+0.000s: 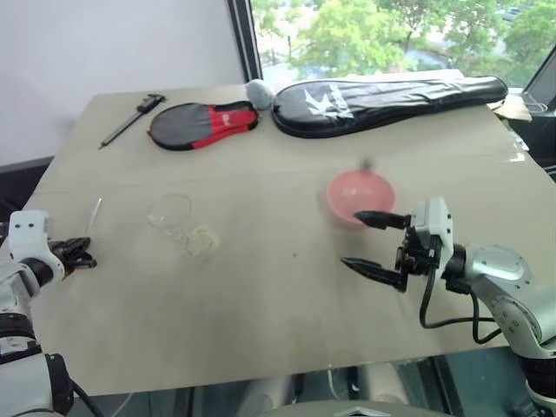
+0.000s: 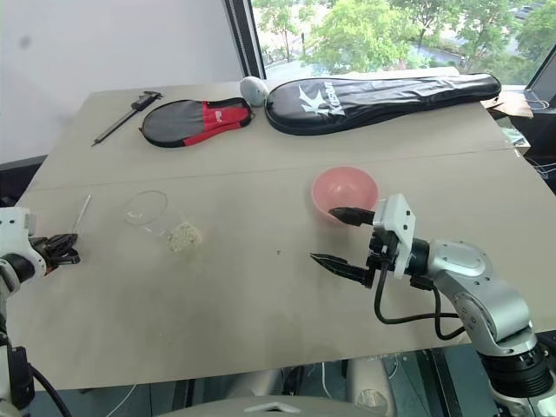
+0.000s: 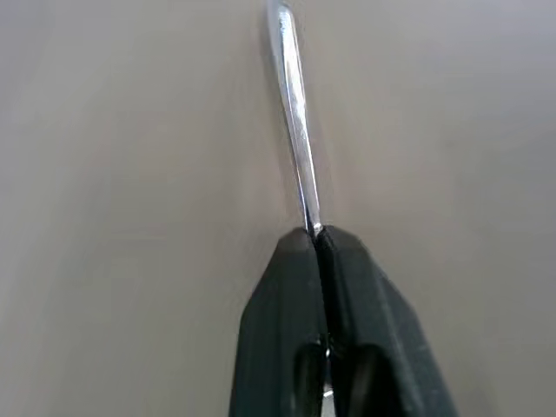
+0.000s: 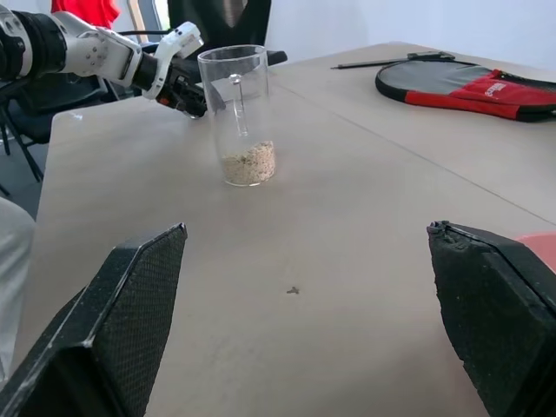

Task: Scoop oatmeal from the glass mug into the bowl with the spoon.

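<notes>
Nearest the head camera, the right gripper [image 1: 375, 246] hovered over the beige desk [image 1: 278, 330] with its two black fingers spread wide and nothing between them; the round shallow pink bowl [image 1: 360, 195] sat just beyond its upper finger. At the desk's left edge, the left gripper [image 2: 61, 248] was clamped shut partway along the shiny silver metal spoon [image 3: 296, 130], the free end of whose slim handle ran forward from the fingertips, low over the desk.

Ahead and to the right of that gripper stood the small clear glass mug [image 4: 236, 109], upright, with a low layer of pale beige oatmeal [image 4: 249, 162] at its bottom. It stood well apart from the bowl.

Judged from this, the spoon was light, stiff and slick, so a thin pinch partway along it could let it twist or slip once loaded. The mug looked light and breakable, easily tipped by a spoon pressing its wall; the free gripper could steady it low on its side. The flakes were loose and dry, likely to spill off a tilted spoon.
</notes>
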`<move>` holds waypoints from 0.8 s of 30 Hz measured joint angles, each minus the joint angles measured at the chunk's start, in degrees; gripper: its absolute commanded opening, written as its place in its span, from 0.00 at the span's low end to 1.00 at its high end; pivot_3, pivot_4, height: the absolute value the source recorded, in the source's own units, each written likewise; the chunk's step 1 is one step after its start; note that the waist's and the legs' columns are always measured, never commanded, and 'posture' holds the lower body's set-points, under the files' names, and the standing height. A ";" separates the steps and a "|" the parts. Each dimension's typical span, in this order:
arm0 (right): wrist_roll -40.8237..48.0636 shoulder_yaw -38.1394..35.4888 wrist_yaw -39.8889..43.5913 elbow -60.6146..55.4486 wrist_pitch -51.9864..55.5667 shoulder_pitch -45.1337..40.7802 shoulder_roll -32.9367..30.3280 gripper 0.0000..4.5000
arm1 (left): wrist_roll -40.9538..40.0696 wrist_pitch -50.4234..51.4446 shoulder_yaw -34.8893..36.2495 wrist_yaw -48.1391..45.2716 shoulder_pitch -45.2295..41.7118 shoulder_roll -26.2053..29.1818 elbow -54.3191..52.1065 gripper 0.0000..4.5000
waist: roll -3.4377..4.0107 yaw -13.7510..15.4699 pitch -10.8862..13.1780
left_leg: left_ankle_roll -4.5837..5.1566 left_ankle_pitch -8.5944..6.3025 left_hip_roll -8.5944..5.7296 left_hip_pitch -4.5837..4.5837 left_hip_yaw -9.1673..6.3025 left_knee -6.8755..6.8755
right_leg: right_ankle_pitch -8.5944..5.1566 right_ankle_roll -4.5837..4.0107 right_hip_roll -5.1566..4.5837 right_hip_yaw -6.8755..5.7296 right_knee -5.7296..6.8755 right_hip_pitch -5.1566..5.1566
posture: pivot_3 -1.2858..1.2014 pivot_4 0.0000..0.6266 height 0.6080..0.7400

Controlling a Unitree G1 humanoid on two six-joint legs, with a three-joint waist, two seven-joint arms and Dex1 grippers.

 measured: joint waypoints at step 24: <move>1.07 -3.19 0.45 8.37 3.05 -14.06 -0.09 1.00 | -18.99 -1.88 13.21 3.55 -9.71 -3.33 -39.22 0.00 | -1.37 0.33 0.11 | -0.01 -0.01 0.09 -0.31 -0.08 0.06 | 0.06 -0.09 0.05 -0.12 -0.23 -0.14 | 0.52 0.24 1.00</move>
